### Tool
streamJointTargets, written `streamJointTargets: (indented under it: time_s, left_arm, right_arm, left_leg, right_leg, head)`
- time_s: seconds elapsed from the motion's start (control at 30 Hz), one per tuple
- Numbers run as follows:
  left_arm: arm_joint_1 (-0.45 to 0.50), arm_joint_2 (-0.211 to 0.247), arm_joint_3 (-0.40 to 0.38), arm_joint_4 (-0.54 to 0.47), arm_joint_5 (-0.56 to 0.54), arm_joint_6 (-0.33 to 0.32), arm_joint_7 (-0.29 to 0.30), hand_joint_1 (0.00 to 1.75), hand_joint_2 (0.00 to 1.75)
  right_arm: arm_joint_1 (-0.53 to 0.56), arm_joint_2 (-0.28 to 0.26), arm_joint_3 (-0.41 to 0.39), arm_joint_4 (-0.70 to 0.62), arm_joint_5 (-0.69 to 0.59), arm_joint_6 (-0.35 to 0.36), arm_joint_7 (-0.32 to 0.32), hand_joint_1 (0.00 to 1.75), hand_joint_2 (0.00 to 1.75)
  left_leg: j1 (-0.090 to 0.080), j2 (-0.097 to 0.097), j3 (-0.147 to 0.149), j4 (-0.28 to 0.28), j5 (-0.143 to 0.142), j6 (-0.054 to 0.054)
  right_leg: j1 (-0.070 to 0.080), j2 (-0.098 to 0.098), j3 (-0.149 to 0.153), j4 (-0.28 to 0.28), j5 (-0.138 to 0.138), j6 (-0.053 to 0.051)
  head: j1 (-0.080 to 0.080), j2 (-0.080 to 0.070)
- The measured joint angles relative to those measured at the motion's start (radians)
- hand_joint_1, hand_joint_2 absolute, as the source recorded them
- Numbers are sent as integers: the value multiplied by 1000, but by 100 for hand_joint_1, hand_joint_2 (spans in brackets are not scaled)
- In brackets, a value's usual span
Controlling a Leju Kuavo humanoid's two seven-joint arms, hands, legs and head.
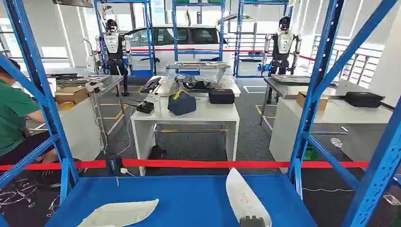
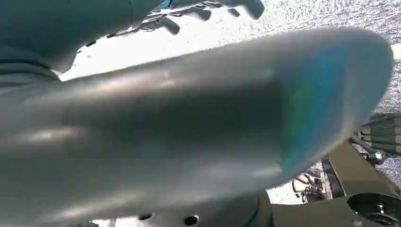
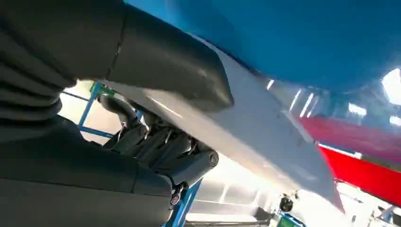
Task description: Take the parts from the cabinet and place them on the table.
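Two long white shell parts lie on the blue cabinet shelf (image 1: 189,198) in the head view. The right part (image 1: 243,196) points away from me, and my right hand (image 1: 252,221) grips its near end. From the right wrist, the thumb (image 3: 165,61) presses one face of this part (image 3: 283,142) and the fingers (image 3: 161,146) curl under the other. The left part (image 1: 120,213) lies flat at the shelf's front left. From the left wrist, a blurred grey elongated shape (image 2: 198,123) crosses close to the camera, with my left hand's fingers (image 2: 203,9) beyond it; any hold is unclear.
Blue cabinet uprights (image 1: 314,94) and slanted braces frame the shelf on both sides. A red barrier tape (image 1: 213,164) runs behind it. Beyond stand a white table (image 1: 189,116) with bags, further tables, two standing robots, and a seated person in green (image 1: 14,118) at the left.
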Motion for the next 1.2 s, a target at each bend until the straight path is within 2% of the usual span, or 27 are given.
streamJointTargets:
  time_s: [0.4, 0.6, 0.63, 0.87, 1.0, 1.07, 1.13, 1.17, 1.2]
  left_arm:
    - [2, 0, 4, 0, 0, 0, 0, 0, 0]
    - [7, -1, 15, 0, 12, 5, -18, 0, 0]
    - [8, -1, 19, 0, 14, 9, -18, 0, 175]
    - [9, -1, 28, 0, 11, 25, -31, 0, 175]
    - [8, 0, 29, -1, 0, 39, -17, 0, 175]
    - [7, 0, 29, -1, -1, 39, -18, 0, 175]
    - [4, 1, 29, -2, -3, 25, -16, 0, 175]
    - [2, 4, 29, -2, -4, 8, -13, 0, 175]
    - [-2, 8, 30, -2, -4, -7, -11, 0, 175]
  right_arm:
    - [6, -1, 0, -1, 2, 1, -1, 175, 0]
    - [15, 0, -10, -16, 41, 8, -28, 175, 0]
    - [16, -1, -12, -20, 47, 14, -34, 175, 0]
    - [17, -4, -43, -35, 53, 32, -67, 175, 0]
    - [45, -18, -66, -66, 45, 17, -53, 175, 0]
    - [59, -20, -86, -88, 21, -14, -45, 175, 0]
    - [70, -19, -118, -128, -46, -57, -85, 175, 0]
    - [71, -15, -140, -161, -100, -64, -129, 175, 0]
    - [71, -8, -162, -214, -183, -68, -199, 175, 0]
  left_leg:
    - [0, 0, 0, 0, 0, 0]
    - [0, 0, 0, 0, 0, 0]
    - [0, 0, 0, 0, 0, 0]
    - [0, 0, 0, 0, 0, 0]
    - [0, 0, 0, 0, 0, 0]
    - [0, -1, 0, 0, 0, 0]
    - [-1, 0, 0, 0, 0, 0]
    - [-1, 0, 0, 0, 0, 0]
    - [-1, 2, 0, 0, 0, 0]
  right_leg:
    - [0, 0, 0, 0, 0, 0]
    - [0, 0, 0, 0, 0, 0]
    - [0, 0, 0, 0, 0, 0]
    - [0, 0, 0, 0, 0, 0]
    - [0, 0, 0, 0, 0, 0]
    - [0, 0, 0, 0, 0, 0]
    - [0, 0, 1, 0, 0, 0]
    - [0, 1, 1, 1, 0, 0]
    - [0, 2, 0, 1, 1, 0]
  head:
    - [0, 0]
    - [0, 0]
    - [0, 0]
    - [0, 0]
    - [0, 0]
    - [0, 0]
    - [0, 0]
    - [0, 0]
    - [0, 0]
